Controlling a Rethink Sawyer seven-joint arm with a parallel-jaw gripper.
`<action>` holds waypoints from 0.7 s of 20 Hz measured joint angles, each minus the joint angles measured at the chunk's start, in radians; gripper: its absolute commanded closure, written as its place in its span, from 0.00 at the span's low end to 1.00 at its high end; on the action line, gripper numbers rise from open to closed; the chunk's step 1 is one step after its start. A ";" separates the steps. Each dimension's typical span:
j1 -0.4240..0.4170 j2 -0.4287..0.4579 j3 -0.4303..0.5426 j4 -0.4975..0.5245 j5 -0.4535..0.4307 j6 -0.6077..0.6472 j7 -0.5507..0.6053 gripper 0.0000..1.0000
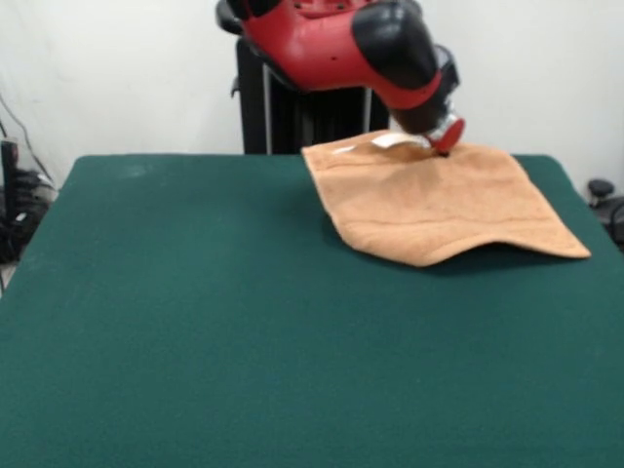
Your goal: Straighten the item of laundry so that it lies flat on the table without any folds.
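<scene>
The light orange-tan towel [444, 205] lies at the far right of the green table [195, 322]. Its white tag [395, 140] shows at its far edge. My gripper [444, 146] comes down from the red and black arm onto that far edge, just right of the tag. It is shut on the towel and holds the far edge raised above the table's back edge. The towel slopes down from there toward the camera. Its near edge [429, 261] bulges up off the cloth with a shadow under it. Its right corner [580, 253] rests near the table's right edge.
The black pedestal [283, 107] stands behind the table's far edge. Dark gear and cables [15, 205] sit off the table's left side, and a dark object [604, 200] sits off the right side. The table's cloth stretches bare to the left and front of the towel.
</scene>
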 measured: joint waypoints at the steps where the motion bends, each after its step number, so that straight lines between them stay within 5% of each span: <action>1: 0.004 0.001 0.003 0.006 0.002 -0.006 0.000 1.00; 14: 0.002 0.026 0.021 0.042 0.009 -0.029 0.000 1.00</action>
